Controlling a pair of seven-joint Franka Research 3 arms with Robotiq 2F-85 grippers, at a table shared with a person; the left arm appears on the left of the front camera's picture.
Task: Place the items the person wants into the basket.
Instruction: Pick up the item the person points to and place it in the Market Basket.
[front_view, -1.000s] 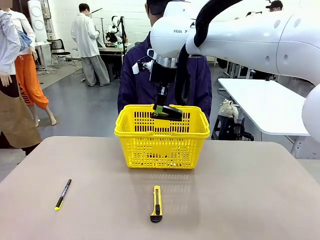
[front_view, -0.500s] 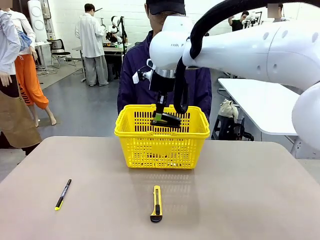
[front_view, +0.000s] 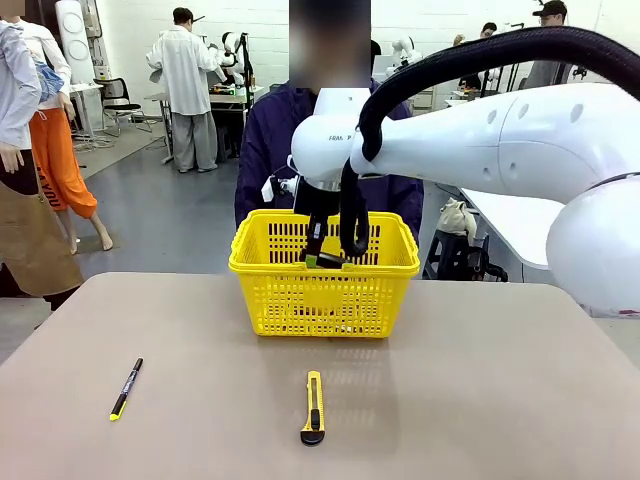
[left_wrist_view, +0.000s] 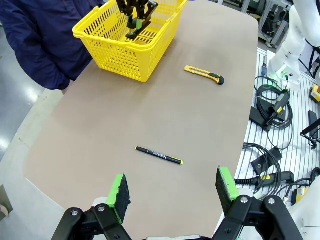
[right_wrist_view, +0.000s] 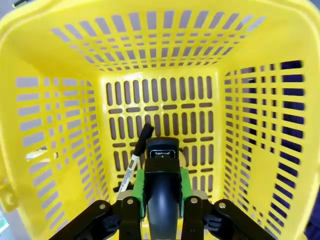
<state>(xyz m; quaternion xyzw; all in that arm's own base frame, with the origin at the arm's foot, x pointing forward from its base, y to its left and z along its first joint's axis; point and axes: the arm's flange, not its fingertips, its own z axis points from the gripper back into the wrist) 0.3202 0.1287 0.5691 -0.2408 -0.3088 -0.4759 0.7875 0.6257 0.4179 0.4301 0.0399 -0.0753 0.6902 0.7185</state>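
R gripper (right_wrist_view: 161, 187) is down inside the bright yellow plastic shopping basket w/ lattice sides (front_view: 325, 295), jaws clamped tight on a black stapler (right_wrist_view: 161, 185); green pads press both its sides. In the front view that gripper (front_view: 322, 260) sits just below the basket's rim, R arm reaching across from the picture's right. In the L wrist view the same gripper (left_wrist_view: 136, 22) and its green pads show in the basket (left_wrist_view: 120, 47).

Basket stands near the table's far edge, about mid-width, right in front of the person in the dark navy jacket (front_view: 270, 150), who stands at that far edge. Person's hands: can't tell.

On the basket floor, R wrist view: a white marker pen w/ black cap (right_wrist_view: 136, 155) lies slanted just left of the stapler, cap toward the far wall. Something dark sits by the marker's lower end, partly hidden by the fingers, can't tell what.

L gripper (left_wrist_view: 172, 192) hangs high over the table's L edge, jaws spread wide, nothing btwn the green pads (left_wrist_view: 119, 192).

On the beige tabletop (front_view: 480, 400): yellow-and-black utility knife (front_view: 314, 407) near the near edge, about mid-width, pointing lengthwise toward the basket, well apart from it. Thin black pen w/ yellow end (front_view: 125, 388) lies toward the near-L corner, well apart from knife. Same two in the L wrist view: knife (left_wrist_view: 204, 75), pen (left_wrist_view: 159, 155).
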